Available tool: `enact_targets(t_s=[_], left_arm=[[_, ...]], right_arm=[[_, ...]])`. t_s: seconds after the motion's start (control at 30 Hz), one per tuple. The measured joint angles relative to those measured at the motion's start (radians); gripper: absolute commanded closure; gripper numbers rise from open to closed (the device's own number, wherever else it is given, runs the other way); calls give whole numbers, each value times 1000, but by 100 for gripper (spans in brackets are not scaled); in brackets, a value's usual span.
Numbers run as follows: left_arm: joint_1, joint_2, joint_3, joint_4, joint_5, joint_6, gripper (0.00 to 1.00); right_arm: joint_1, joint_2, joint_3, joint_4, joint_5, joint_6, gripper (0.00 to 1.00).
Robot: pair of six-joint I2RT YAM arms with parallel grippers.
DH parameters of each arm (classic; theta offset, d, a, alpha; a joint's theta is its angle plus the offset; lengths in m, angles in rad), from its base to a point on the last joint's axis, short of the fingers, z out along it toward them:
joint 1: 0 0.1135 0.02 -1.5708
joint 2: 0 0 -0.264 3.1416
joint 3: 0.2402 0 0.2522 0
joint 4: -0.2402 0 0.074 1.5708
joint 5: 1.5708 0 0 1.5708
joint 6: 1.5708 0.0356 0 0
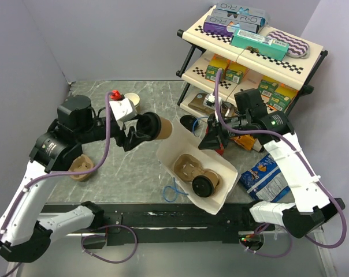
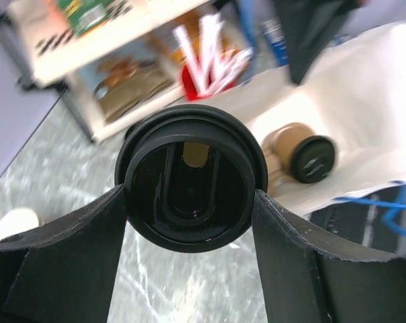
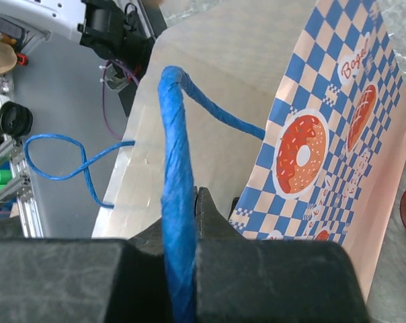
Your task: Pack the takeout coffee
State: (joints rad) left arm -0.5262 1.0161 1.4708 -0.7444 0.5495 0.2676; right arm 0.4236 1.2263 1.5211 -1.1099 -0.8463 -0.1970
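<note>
My left gripper (image 1: 144, 130) is shut on one takeout coffee (image 1: 162, 129), a brown paper cup with a black lid (image 2: 189, 176), and holds it on its side above the table, left of the white paper bag (image 1: 169, 151). In the left wrist view the lid fills the space between both fingers (image 2: 82, 242). A second lidded coffee (image 1: 204, 186) lies on its side in a cardboard carrier (image 1: 185, 167) inside the open bag and is also visible as a coffee in the bag (image 2: 311, 159). My right gripper (image 1: 212, 140) is shut on the bag's blue handle (image 3: 177, 202), holding the bag's far side up.
A spare cardboard carrier (image 1: 82, 167) lies at the left. A lidless cup (image 1: 132, 101) stands behind the left arm. The checkered shelf (image 1: 252, 55) with boxes rises at the back right, a red cup of stirrers (image 2: 203, 73) in front of it. A blue snack packet (image 1: 261, 176) lies right of the bag.
</note>
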Motion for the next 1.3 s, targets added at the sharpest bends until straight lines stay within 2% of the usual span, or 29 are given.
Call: enact_targets(t_s=[0.2, 0.33, 0.57, 0.7, 1.03, 1.3], left_arm=[[-143, 64, 107, -43, 28, 34, 99], [-265, 111, 150, -92, 20, 110, 99], [-404, 164, 147, -132, -34, 275, 99], [-454, 235, 160, -166, -85, 383, 99], [-552, 517, 370, -362, -188, 587, 99], [-587, 571, 391, -405, -267, 722, 99]], right_arm=[[4, -18, -5, 17, 13, 31, 100], [4, -29, -8, 28, 23, 49, 100], [4, -48, -35, 42, 53, 88, 100], [4, -50, -38, 51, 71, 127, 100], [-8, -51, -34, 80, 101, 228, 100], [-30, -50, -35, 97, 74, 285, 100]])
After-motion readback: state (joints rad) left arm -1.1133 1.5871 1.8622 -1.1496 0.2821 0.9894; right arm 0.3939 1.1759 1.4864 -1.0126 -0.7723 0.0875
